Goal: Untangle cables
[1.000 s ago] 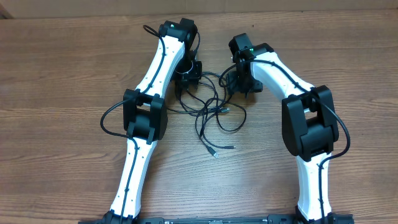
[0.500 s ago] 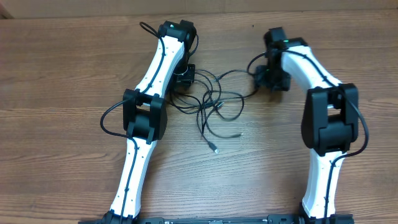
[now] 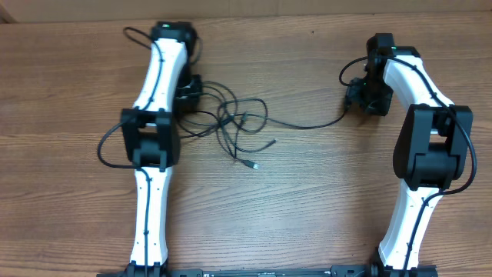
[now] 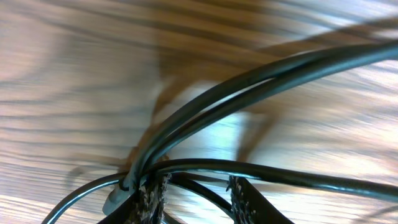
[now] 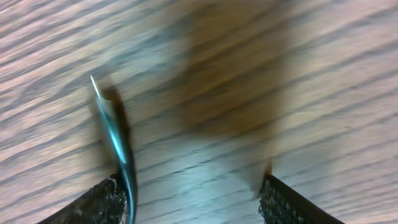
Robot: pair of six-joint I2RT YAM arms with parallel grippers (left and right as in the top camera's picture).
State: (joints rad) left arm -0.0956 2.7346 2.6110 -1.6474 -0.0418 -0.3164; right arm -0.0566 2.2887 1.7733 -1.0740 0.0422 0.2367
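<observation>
Overhead view: one strand drawn out of the tangle to the right gripper

The cables are seen on the wooden table, gathered in loose black loops just beside the left gripper. Two plug tips lie free at the near edge of the heap. A single strand is stretched from the loops across the bare wood to the right gripper, which is held well apart from the tangle.

In the left wrist view, the left gripper is shown with its jaws partly closed. Several strands of the cables are bunched against one of the fingers, and another strand is laid across the gap between both tips. Whether anything is actually pinched cannot be told, since the gap is wider than any one strand.

In the right wrist view, the right gripper is shown with its jaws spread wide. One thin strand of the cables is laid against the inner side of the pad at the left of the picture, while the other pad stands clear of it, so the strand is touched on one side only and is not clamped
</observation>
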